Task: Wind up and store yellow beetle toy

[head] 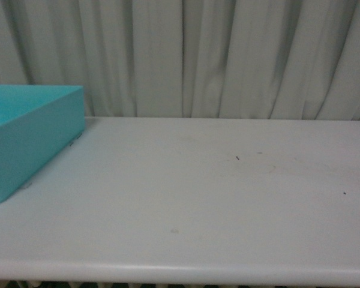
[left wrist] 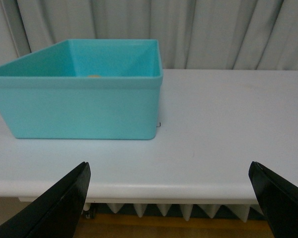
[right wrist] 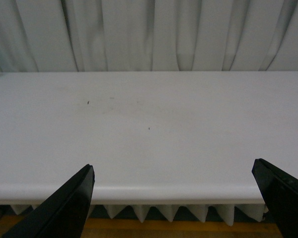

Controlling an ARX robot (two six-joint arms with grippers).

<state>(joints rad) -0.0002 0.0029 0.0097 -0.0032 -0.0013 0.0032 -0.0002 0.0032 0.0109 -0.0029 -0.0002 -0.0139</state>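
The yellow beetle toy does not show as a car in any view. Inside the teal box (left wrist: 84,106), a small yellow patch (left wrist: 93,76) peeks just above the near wall, too little to identify. The same box (head: 30,141) stands at the table's left in the front view. My left gripper (left wrist: 169,171) is open and empty, hanging off the table's front edge, with the box ahead of one black finger (left wrist: 64,198). My right gripper (right wrist: 173,171) is also open and empty, off the front edge and facing bare tabletop. Neither arm appears in the front view.
The white table (head: 216,192) has a rounded front edge (head: 180,273). Pale pleated curtains (head: 228,54) hang right behind it. A few tiny dark specks (head: 237,158) lie on the surface. A wooden floor (left wrist: 169,225) shows beneath the edge.
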